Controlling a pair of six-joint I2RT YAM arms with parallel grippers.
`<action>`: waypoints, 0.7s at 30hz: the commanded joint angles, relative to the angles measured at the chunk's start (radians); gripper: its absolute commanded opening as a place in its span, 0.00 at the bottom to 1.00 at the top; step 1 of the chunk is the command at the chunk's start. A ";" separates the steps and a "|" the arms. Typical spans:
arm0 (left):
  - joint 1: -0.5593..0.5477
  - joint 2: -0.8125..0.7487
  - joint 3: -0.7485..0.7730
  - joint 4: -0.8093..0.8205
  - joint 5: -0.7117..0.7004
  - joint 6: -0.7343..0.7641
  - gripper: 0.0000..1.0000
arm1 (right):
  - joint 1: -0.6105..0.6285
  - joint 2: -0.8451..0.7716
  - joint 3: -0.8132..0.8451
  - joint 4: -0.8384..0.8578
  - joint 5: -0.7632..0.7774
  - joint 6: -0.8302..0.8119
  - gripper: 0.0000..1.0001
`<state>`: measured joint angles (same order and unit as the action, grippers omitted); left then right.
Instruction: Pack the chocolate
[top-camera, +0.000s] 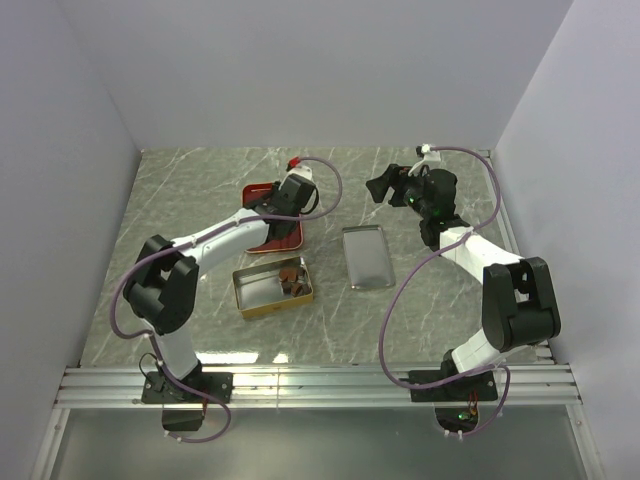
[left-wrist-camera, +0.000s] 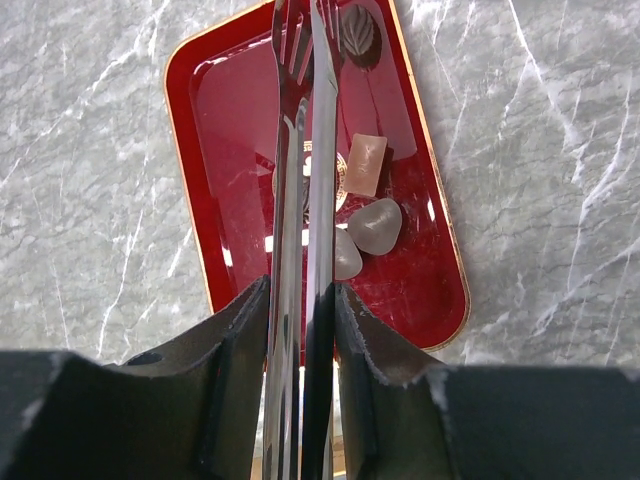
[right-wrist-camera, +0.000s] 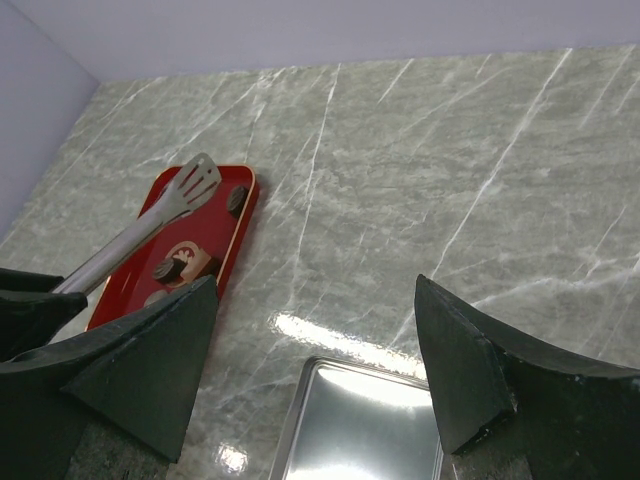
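My left gripper (left-wrist-camera: 302, 295) is shut on a pair of metal tongs (left-wrist-camera: 306, 170) and holds them over the red tray (left-wrist-camera: 210, 110). The tong tips are close together near a dark leaf-shaped chocolate (left-wrist-camera: 358, 30) at the tray's far end. A blocky piece (left-wrist-camera: 367, 163) and two rounded pieces (left-wrist-camera: 376, 226) lie on the tray to the right of the tongs. In the top view the gold tin (top-camera: 256, 293) holds several chocolates (top-camera: 292, 278) at its right end. My right gripper (top-camera: 385, 185) is open and empty, raised above the table at the back right.
The silver tin lid (top-camera: 366, 257) lies flat to the right of the gold tin, and also shows under my right gripper in the right wrist view (right-wrist-camera: 370, 420). The red tray (right-wrist-camera: 205, 225) with the tongs (right-wrist-camera: 150, 225) shows at the left of the right wrist view. Walls enclose the table.
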<state>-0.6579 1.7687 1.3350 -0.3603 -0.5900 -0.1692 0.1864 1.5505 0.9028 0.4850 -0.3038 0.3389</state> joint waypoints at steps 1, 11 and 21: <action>0.000 -0.002 0.050 0.023 -0.005 0.014 0.36 | -0.001 -0.033 0.021 0.017 0.003 -0.015 0.86; -0.002 0.029 0.067 0.006 0.015 0.017 0.37 | 0.001 -0.033 0.021 0.018 0.000 -0.015 0.86; -0.003 0.063 0.084 -0.020 0.021 0.014 0.40 | 0.001 -0.032 0.021 0.015 -0.001 -0.017 0.86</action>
<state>-0.6579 1.8130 1.3678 -0.3798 -0.5728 -0.1677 0.1864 1.5505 0.9028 0.4847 -0.3042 0.3389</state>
